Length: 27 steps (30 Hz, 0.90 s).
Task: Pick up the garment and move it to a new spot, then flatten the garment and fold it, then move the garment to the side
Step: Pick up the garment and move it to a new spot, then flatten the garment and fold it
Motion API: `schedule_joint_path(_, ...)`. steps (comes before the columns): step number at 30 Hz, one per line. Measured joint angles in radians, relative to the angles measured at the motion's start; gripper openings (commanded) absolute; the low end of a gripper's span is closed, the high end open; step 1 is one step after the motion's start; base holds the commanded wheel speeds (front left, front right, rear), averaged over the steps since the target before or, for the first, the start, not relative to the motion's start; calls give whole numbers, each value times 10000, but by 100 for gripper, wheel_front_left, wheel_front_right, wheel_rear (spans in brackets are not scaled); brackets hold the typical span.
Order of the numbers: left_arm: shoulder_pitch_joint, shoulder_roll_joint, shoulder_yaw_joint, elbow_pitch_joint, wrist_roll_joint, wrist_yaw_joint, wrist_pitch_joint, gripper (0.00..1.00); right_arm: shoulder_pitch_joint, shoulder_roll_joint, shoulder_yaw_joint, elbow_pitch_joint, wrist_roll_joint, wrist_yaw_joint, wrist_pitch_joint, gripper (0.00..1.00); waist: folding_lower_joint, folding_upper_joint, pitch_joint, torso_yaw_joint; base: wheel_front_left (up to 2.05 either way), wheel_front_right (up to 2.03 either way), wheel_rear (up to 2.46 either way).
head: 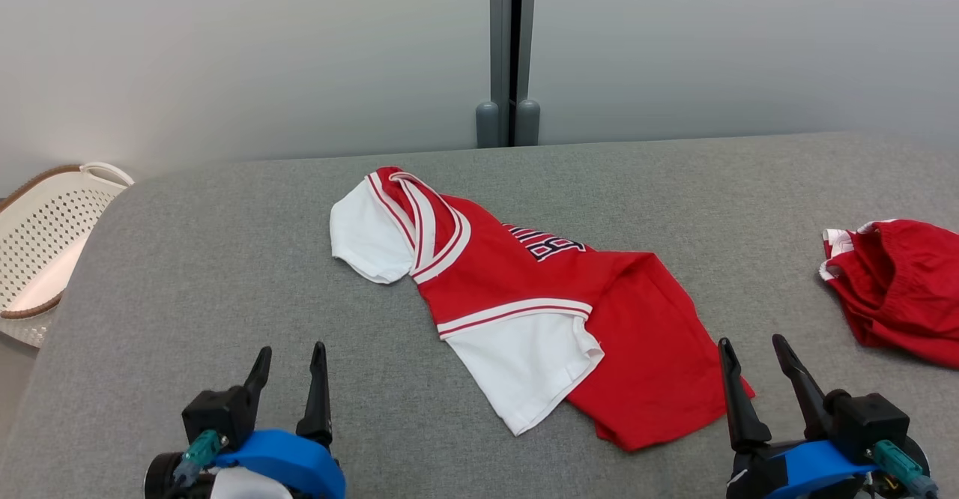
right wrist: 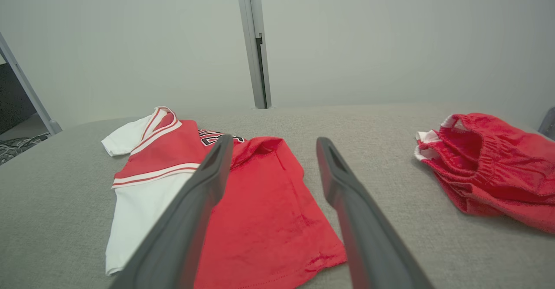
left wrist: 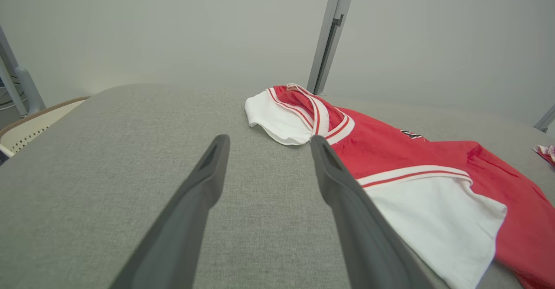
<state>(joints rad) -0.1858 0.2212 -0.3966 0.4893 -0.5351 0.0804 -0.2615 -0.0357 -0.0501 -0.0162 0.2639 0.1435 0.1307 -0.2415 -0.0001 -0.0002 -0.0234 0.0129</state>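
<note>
Grey padded table (head: 225,274) carries the red-and-white jersey (head: 517,274), crumpled mid-surface; red shorts (head: 899,282) lie well apart on the right. We hold left gripper (head: 292,349) and right gripper (head: 751,340) wide and empty, at the near edge.

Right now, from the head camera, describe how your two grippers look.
The left gripper and right gripper match: two long, tapering dark fingers on a black block, a bright blue collar behind it, a teal plug at the side. Close up, the fingers look dark grey, with a slot near each tip.
</note>
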Motion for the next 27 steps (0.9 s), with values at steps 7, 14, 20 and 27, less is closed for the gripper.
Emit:
schedule_joint_path(7,1065,-98,182,-938,182,253,0,100,-1,2,121,242,79,0,-77,100,0,1,-98,144,0,0,0)
schedule_joint_path(14,1331,-79,272,-1335,249,380,-2,100,-12,2,138,470,65,0,-144,100,1,1,-144,250,0,0,0)
schedule_joint_path(20,1392,-31,284,-1404,244,426,0,100,-19,2,69,639,12,0,-155,100,1,3,-140,283,0,0,0)
schedule_joint_path(27,1396,40,261,-1444,247,512,0,100,-19,2,44,694,-10,0,-165,100,1,3,-125,286,0,0,0)
